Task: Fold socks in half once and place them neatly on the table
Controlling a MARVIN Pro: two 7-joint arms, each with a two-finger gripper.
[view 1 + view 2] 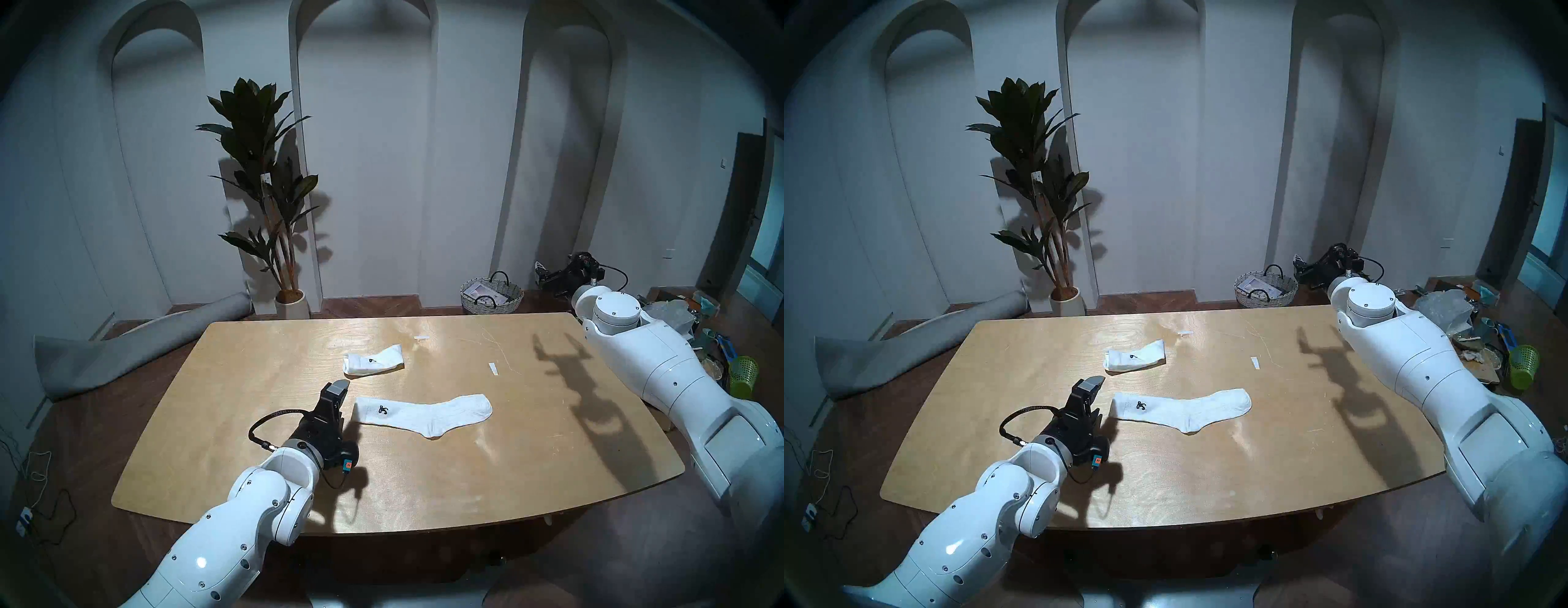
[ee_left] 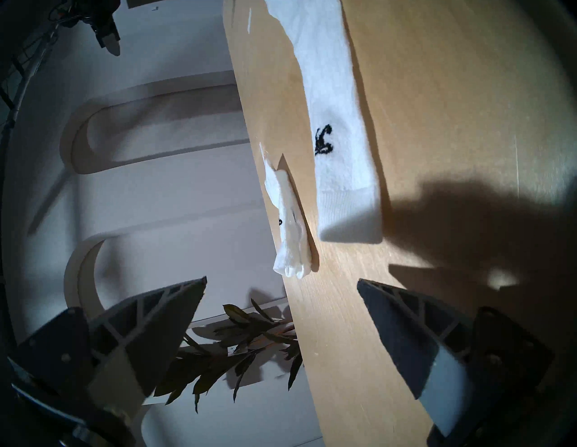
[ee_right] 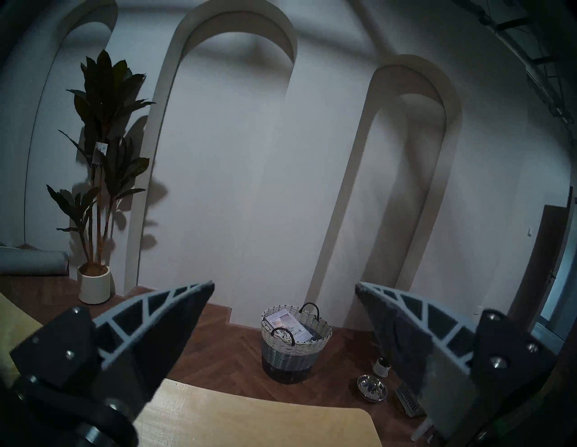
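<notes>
One white sock lies flat and full length in the middle of the plywood table, its black logo and cuff toward my left. A second white sock lies folded behind it, farther from me. My left gripper hovers just left of the flat sock's cuff, turned on its side, open and empty. My right gripper is open and empty, raised beyond the table's far right corner and facing the wall.
Two small white paper strips lie on the far half of the table. On the floor behind it are a wicker basket, a potted plant and a rolled grey mat. Clutter and a green bin sit at the right.
</notes>
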